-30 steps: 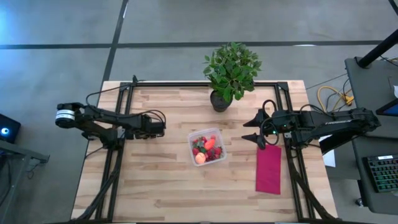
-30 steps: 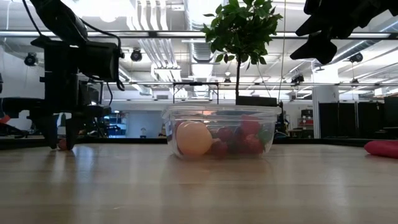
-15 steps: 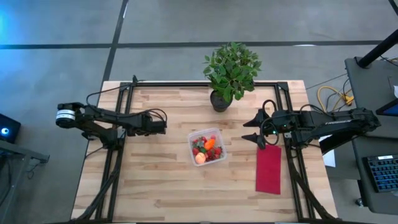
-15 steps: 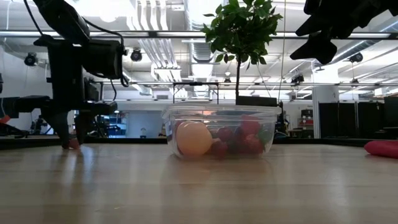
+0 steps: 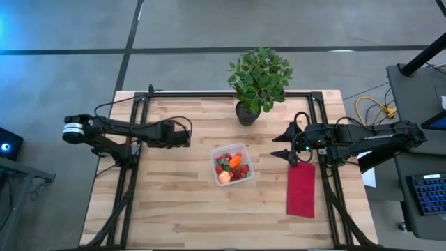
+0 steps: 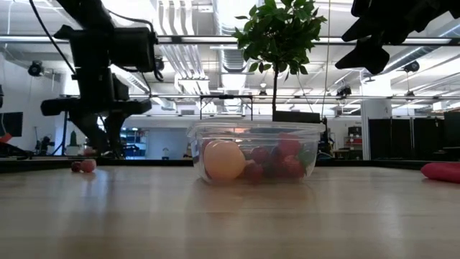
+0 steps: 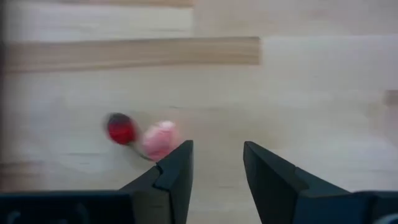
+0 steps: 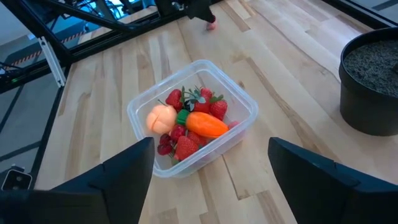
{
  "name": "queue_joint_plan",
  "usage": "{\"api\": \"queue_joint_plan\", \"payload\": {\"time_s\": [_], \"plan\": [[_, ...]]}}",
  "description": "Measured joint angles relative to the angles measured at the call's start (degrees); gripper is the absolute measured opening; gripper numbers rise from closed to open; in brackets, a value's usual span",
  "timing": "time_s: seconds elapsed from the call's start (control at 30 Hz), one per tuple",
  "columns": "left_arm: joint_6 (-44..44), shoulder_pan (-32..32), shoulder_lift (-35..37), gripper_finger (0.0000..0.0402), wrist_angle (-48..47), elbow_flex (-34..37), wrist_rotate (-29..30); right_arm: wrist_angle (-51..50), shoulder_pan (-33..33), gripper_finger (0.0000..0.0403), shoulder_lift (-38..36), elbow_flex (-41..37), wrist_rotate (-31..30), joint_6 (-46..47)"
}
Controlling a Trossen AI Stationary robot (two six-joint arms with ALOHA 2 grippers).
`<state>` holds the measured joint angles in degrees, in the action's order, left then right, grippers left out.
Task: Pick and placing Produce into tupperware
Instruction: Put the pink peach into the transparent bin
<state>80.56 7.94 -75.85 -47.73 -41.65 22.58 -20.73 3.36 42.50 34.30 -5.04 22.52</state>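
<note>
Bench (image 5: 174,209) boards lie bare across most of the near half, so you have open wood on every side of the tupperware (image 5: 233,164), which sits near the middle with the potted plant (image 5: 258,80) behind it at the far edge and the red cloth (image 5: 301,189) to its right, near the right edge. Inside it you can see the strawberries (image 8: 186,147), the carrot (image 8: 205,123) and the peach-orange fruit (image 8: 161,117). Your left gripper (image 5: 185,137) hangs left of the container, well apart from it, its jaws a little apart and holding nothing. Your right gripper (image 5: 281,143) waits between the container and the cloth, raised above the bench, jaws spread wide and empty.

From above, the loose pieces are hidden under the left arm; the left wrist view shows you a red berry (image 7: 121,130) and a paler pink piece (image 7: 159,139) lying touching on the wood just beside one fingertip. The low view puts them on the bench at the far left (image 6: 84,166), below the lifted left gripper.
</note>
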Motion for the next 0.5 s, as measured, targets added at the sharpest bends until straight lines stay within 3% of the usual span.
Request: {"api": "queue_joint_plan", "payload": {"time_s": [0.13, 0.3, 0.5], "plan": [[-2.52, 0.26, 0.0, 0.0127, -4.72, 0.11, 0.32, 0.02, 0.0, 0.0304, 0.0, 0.0, 0.02, -0.02], [-13.24, 0.29, -0.13, 0.0139, -5.7, -0.27, 0.33, 0.02, 0.0, 0.031, 0.01, 0.0, 0.02, 0.0], [-13.58, 1.88, -2.31, 0.0181, -5.22, -0.26, -2.31, 0.01, -0.02, 0.0307, 0.02, -0.02, 0.02, 0.0]]}}
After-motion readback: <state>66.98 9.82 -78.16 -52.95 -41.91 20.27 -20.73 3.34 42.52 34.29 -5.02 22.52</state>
